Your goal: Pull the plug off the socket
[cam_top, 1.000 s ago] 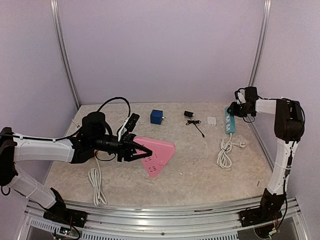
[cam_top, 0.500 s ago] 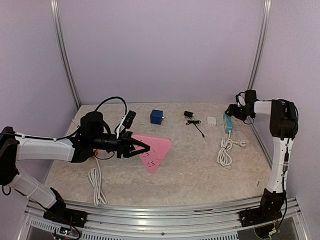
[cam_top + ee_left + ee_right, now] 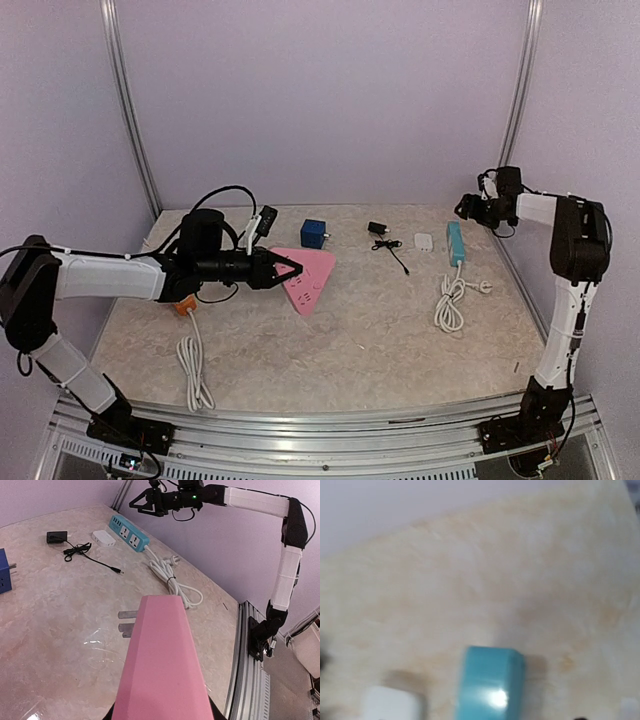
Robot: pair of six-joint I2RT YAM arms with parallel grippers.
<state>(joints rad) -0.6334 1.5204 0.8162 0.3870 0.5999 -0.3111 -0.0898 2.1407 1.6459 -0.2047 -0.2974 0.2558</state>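
Note:
My left gripper (image 3: 283, 270) is shut on a pink triangular socket block (image 3: 310, 277) and holds it tilted above the table. In the left wrist view the pink block (image 3: 162, 670) fills the lower middle and hides the fingers. Two metal prongs (image 3: 127, 621) stick out by its left edge. My right gripper (image 3: 468, 207) hovers at the back right, above the far end of a teal power strip (image 3: 456, 243). It looks open and empty in the left wrist view (image 3: 142, 501). The right wrist view is blurred and shows only the strip's end (image 3: 492, 685) and the small white adapter, no fingers.
A blue cube adapter (image 3: 314, 234), a black charger with its thin cable (image 3: 380, 232) and a small white adapter (image 3: 424, 241) lie at the back. The teal strip's white cord (image 3: 450, 305) is coiled at the right. A white cable (image 3: 192, 365) with an orange plug (image 3: 184, 308) lies at the left.
My left gripper has carried the pink socket block back, tipping it up. My right gripper has opened above the teal strip, which has turned slightly.

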